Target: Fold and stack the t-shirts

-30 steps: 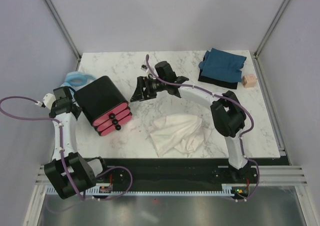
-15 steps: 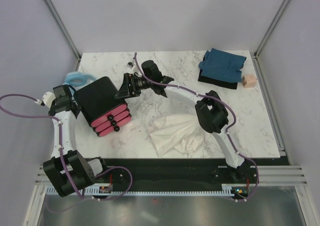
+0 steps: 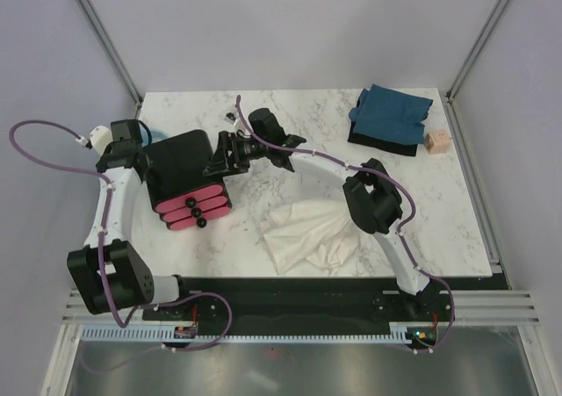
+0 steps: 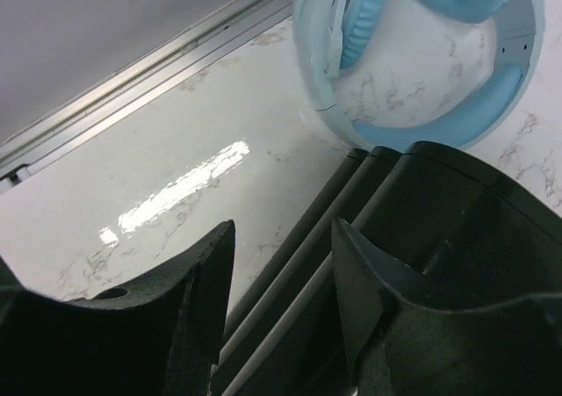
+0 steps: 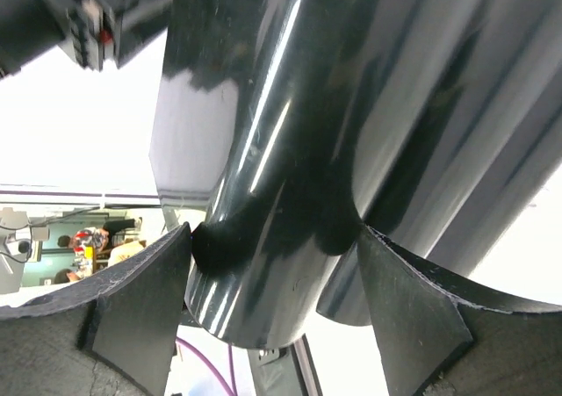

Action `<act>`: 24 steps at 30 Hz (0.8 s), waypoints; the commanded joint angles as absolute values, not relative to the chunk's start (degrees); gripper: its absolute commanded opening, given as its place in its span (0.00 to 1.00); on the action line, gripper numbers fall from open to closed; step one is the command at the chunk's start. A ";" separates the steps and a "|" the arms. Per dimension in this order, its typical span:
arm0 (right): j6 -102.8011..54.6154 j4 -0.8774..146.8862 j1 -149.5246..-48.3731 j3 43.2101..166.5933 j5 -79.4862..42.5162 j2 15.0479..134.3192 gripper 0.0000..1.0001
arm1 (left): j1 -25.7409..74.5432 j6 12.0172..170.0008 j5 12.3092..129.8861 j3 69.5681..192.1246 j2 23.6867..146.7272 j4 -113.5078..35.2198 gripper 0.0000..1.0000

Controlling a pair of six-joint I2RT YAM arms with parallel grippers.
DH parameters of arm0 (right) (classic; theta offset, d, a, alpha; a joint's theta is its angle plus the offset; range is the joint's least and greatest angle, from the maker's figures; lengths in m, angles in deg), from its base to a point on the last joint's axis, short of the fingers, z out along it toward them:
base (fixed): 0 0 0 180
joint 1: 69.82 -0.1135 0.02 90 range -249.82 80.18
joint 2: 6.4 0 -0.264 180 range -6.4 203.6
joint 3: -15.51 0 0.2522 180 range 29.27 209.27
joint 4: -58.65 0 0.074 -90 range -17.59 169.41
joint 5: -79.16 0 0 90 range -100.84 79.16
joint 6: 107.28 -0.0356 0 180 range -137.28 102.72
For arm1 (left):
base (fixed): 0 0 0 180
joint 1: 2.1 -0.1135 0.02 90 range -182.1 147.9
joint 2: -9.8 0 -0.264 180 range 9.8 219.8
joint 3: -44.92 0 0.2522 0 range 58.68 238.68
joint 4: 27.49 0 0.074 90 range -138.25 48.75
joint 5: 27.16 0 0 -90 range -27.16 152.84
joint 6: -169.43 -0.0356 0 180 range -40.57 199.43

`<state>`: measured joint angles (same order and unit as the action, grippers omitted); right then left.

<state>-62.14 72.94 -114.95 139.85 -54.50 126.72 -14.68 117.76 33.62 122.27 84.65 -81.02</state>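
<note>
The cream-white t-shirt (image 3: 309,229) lies crumpled at the near middle of the table. Folded at the far right, the teal-blue t-shirt (image 3: 392,109) rests on a black cloth. Neither gripper is at a shirt. My left gripper (image 3: 151,157) (image 4: 281,229) stands open at the far left corner of the black box with pink drawers (image 3: 187,178), the box's ribbed edge (image 4: 351,238) running between its fingers. My right gripper (image 3: 218,161) (image 5: 274,229) is open, its fingers straddling the box's rounded right corner (image 5: 263,264).
A pale blue padded ring (image 4: 421,106) lies just beyond the box, mostly hidden under my left arm in the top view. A small wooden block (image 3: 436,141) sits right of the teal shirt. The small dark bit (image 3: 230,115) at the far middle is part of my right arm's cable.
My left arm swung to the far side and its gripper reached the box's corner. The right gripper moved left onto the box's other corner. The box turned slightly.
</note>
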 commanded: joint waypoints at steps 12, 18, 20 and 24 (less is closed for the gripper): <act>-59.55 77.42 -112.54 139.40 -51.80 128.08 0.80 | 0.80 114.59 44.21 139.70 105.07 -80.79 0.55; -61.48 77.33 -111.57 141.94 -50.83 131.05 0.80 | 0.80 113.18 47.62 142.87 107.43 -80.97 0.55; -62.63 77.33 -111.48 144.04 -50.31 132.20 0.79 | 0.80 112.39 49.91 143.49 108.41 -81.06 0.54; -63.68 77.33 -110.87 147.65 -47.94 134.13 0.77 | 1.24 111.08 51.05 143.84 108.76 -80.80 0.54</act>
<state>-65.75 79.04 -111.56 144.05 -57.67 128.95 -1.61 115.05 41.25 144.72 105.83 -73.85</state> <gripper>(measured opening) 0.788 0.545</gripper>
